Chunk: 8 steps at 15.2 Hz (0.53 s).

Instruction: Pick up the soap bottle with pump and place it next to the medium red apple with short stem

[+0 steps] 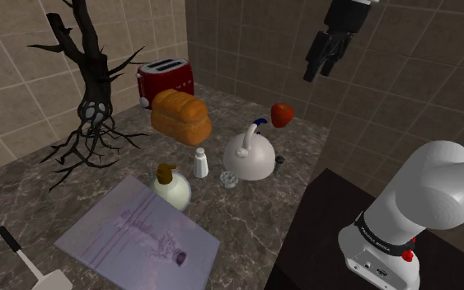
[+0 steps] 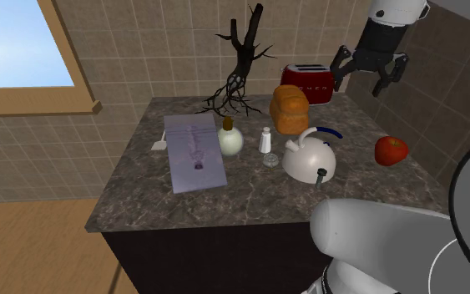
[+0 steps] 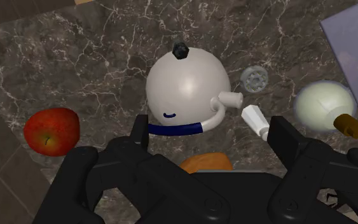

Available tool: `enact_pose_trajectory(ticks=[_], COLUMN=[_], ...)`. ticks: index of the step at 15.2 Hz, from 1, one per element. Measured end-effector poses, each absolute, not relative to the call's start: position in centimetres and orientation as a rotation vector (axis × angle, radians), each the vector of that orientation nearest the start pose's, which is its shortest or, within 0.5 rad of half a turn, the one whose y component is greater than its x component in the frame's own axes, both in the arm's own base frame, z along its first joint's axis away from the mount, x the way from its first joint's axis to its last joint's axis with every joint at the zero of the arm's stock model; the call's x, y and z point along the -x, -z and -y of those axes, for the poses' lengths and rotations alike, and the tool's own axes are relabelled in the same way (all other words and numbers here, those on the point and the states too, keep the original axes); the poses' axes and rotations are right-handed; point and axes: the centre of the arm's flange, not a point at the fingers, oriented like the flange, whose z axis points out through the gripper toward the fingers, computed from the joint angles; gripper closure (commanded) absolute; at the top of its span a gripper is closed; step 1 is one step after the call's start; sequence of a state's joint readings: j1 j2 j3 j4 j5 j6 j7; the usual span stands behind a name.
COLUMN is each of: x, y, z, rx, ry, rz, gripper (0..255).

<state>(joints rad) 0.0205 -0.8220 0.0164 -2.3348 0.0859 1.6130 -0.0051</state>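
The soap bottle (image 1: 171,185), a pale round flask with a brown pump, stands upright on the marble counter (image 1: 246,216) at the corner of a printed sheet (image 1: 135,235). In the shoulder view it is at about 8 o'clock from the white kettle (image 1: 249,155), and the red apple (image 1: 283,114) sits at about 1 o'clock from it (so a carry would likely have to clear the kettle between them). The gripper (image 1: 321,72) hangs high over the kettle, fingers apart and empty, which I take as a survey pose before any descent toward the bottle.
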Motion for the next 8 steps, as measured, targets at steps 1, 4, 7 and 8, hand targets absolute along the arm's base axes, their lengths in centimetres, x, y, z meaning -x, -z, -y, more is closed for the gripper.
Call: enact_pose_trajectory(ticks=[1,4,7,8], x=[-30.1,-31.1,-32.8,-33.5], y=[-61.6,-60.6,-59.0,-58.4], z=[-2.2,-4.6,-8.0,-8.9], rx=[3.062,3.064,3.067,3.068], ry=[0.152,0.147,0.137,0.135], rz=[0.058,0.061,0.064,0.065], gripper=[0,0,0,0])
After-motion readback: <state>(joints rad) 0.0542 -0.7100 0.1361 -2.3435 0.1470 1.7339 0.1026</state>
